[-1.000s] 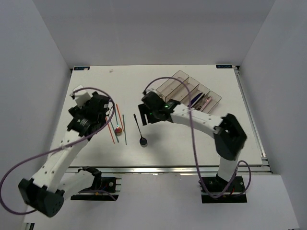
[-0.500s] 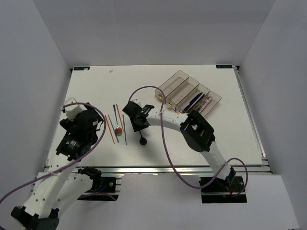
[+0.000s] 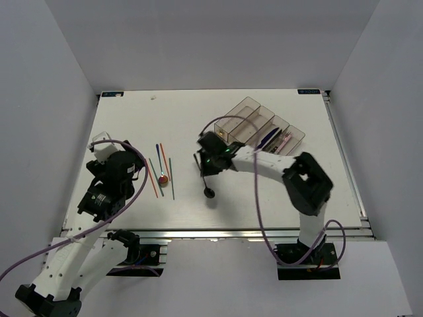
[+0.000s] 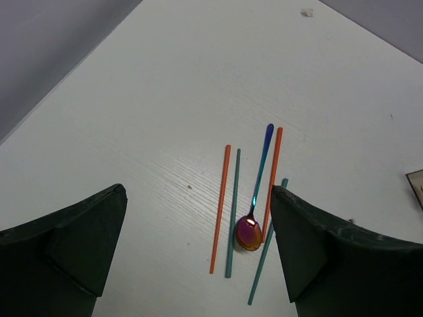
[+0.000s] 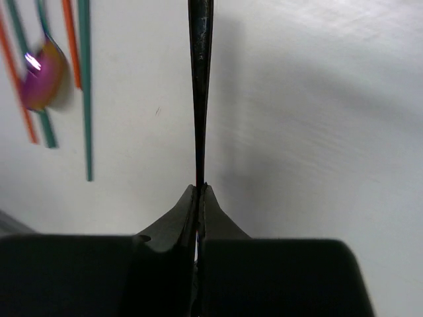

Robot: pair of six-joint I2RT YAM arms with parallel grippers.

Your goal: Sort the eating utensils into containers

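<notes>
Four long, narrow, translucent smoky-grey plastic bins [image 3: 241, 112], joined side by side, stand at the far right of the white table [image 3: 297, 191]. The two right-hand bins hold dark-blue knives [image 3: 268, 137] and pinkish forks [image 3: 285, 140]. The two left-hand bins appear unfilled, so the task is judged partly complete.

Six utensils are outside the bins. The right gripper [image 5: 199, 193] is closed fully on the handle of a slim black spoon [image 5: 200, 99] at table centre. The spoon's bowl points toward the near edge, and a shadow beside the handle suggests it is raised off the surface. The bins lie to the far right of this gripper, near but apart.

The left gripper [image 4: 197, 191] is spread wide and holds nothing. It hovers at the left of the table. Ahead of it, between the open fingers in the wrist view, lie two thin orange chopsticks [image 4: 220, 208], two thin green chopsticks [image 4: 232, 211] and one blue-handled, red-bowled spoon [image 4: 250, 231]. These lie close together and roughly parallel.
</notes>
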